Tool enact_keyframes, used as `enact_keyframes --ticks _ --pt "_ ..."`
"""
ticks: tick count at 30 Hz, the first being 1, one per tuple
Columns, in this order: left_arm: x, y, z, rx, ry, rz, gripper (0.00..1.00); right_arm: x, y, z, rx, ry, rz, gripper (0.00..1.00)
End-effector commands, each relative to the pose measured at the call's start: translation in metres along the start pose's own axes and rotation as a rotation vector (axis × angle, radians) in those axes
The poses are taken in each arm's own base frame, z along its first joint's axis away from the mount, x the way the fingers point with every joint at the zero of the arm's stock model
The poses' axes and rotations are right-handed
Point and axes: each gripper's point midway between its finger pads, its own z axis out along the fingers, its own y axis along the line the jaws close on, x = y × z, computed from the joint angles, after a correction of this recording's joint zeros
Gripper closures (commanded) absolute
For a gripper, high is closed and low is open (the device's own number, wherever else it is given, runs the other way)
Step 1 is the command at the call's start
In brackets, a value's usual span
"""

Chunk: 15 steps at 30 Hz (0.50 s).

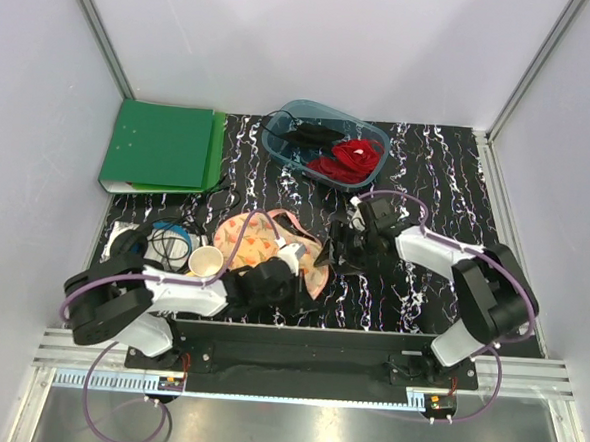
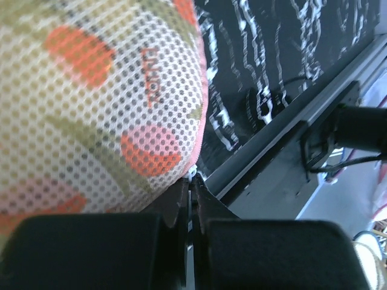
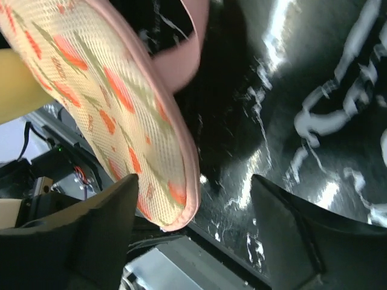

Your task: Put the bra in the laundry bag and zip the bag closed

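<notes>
The laundry bag (image 1: 259,241) lies at the table's front middle, peach-pink mesh with orange-red print and pink trim. It fills the upper left of the left wrist view (image 2: 91,103). My left gripper (image 2: 193,181) is shut on the bag's trimmed edge, with a small white piece caught at the fingertips. It sits at the bag's near right side (image 1: 292,269). My right gripper (image 3: 193,211) stands open just right of the bag (image 1: 341,246). The bag's pink edge (image 3: 181,199) hangs between its fingers, nearer the left one. The bra can't be made out.
A blue-grey tub (image 1: 372,136) at the back holds a red garment (image 1: 351,156) and a black garment (image 1: 305,133). A green binder (image 1: 159,148) lies at the back left. A paper cup (image 1: 205,263) and tangled cables (image 1: 169,238) sit left of the bag. The front rail (image 1: 298,333) runs close in front of both grippers.
</notes>
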Motion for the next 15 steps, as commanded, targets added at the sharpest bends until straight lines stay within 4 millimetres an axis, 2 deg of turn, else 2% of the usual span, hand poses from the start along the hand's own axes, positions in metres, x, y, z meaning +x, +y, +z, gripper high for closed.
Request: enact_keyframes --ticks 1,2,3,4,5,7,9,10,12,13,15 --pt "-0.027 -0.049 0.011 0.146 -0.054 0.005 1.00 0.010 0.001 -0.034 0.039 -0.080 0.036 0.14" --pt "-0.028 -0.052 0.012 0.151 -0.056 0.007 1.00 0.020 -0.006 -0.035 0.050 -0.080 0.074 0.01" --pt "-0.028 -0.052 0.014 0.150 -0.049 0.010 1.00 0.024 -0.005 -0.037 0.035 -0.089 0.091 0.00" --pt "-0.028 -0.053 0.014 0.155 -0.048 0.011 1.00 0.020 0.007 -0.045 -0.027 -0.138 0.075 0.00" --pt "-0.028 -0.054 0.014 0.158 -0.048 0.011 1.00 0.036 0.003 -0.042 -0.057 -0.112 0.137 0.01" --pt "-0.027 -0.054 0.015 0.157 -0.045 0.011 1.00 0.043 0.009 -0.043 -0.136 -0.151 0.140 0.00" --pt "-0.027 -0.053 0.015 0.156 -0.044 0.009 1.00 0.047 0.013 -0.040 -0.168 -0.173 0.173 0.00" --pt "-0.026 -0.053 0.014 0.157 -0.043 0.008 1.00 0.046 0.021 -0.039 -0.199 -0.189 0.149 0.00" --pt "-0.026 -0.053 0.014 0.158 -0.043 0.002 1.00 0.049 0.019 -0.032 -0.189 -0.201 0.178 0.00" --pt "-0.026 -0.053 0.013 0.161 -0.042 0.004 1.00 0.049 0.025 -0.029 -0.209 -0.216 0.168 0.00" --pt "-0.027 -0.055 0.012 0.164 -0.045 0.001 1.00 0.047 0.019 -0.024 -0.207 -0.254 0.213 0.06"
